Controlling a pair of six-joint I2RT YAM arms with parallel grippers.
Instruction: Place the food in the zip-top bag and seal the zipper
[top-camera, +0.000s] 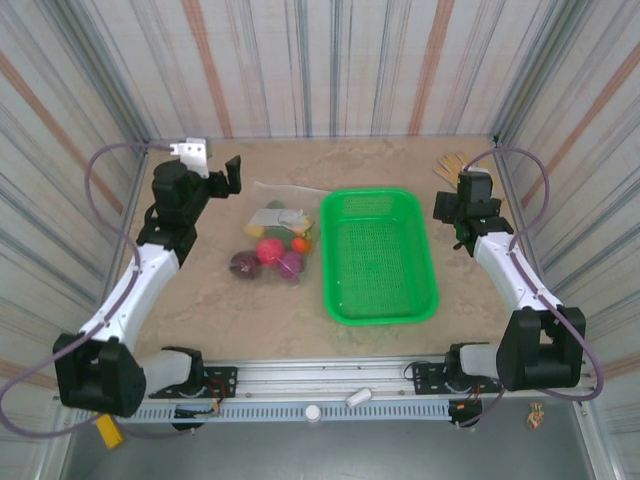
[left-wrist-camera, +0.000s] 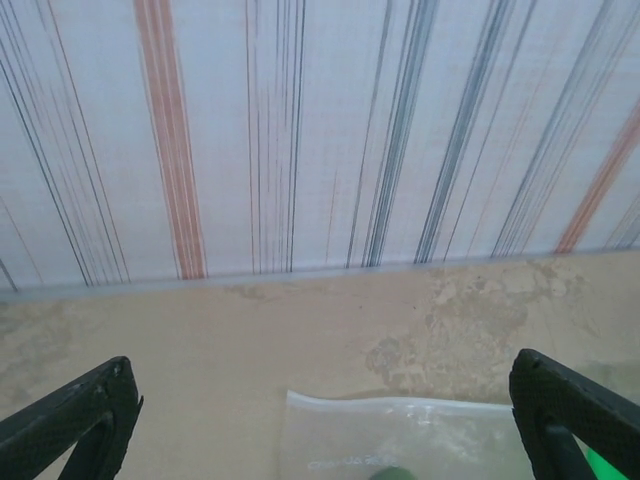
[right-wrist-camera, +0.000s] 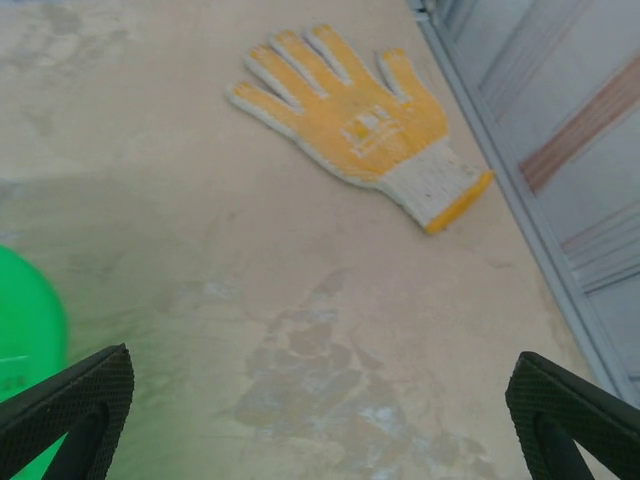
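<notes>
Left gripper (top-camera: 222, 176): raised left of the green mesh plastic basket (top-camera: 378, 256), fingers spread wide, holding nothing; its wrist view looks down on the bag's far end.
Right gripper (top-camera: 452, 207): just right of the basket, fingers spread, empty.
Zip-top bag (top-camera: 275, 237): clear floppy plastic bag lying flat on the beige mottled surface (top-camera: 250, 310), just left of the basket, apart from both grippers.
Food: small plastic fruits and vegetables (top-camera: 268, 257), purple, magenta, red and orange, bunched at the bag's near end; they appear to be inside it.
Zipper (top-camera: 288, 188): whitish strip at the bag's far edge; sealed or not, I cannot tell.
Glove (right-wrist-camera: 360, 122): yellow and white knit glove, beyond the basket's right side.
Step in hand: likely sealing.
Next move: bring both grippers to the strip and press along it.
</notes>
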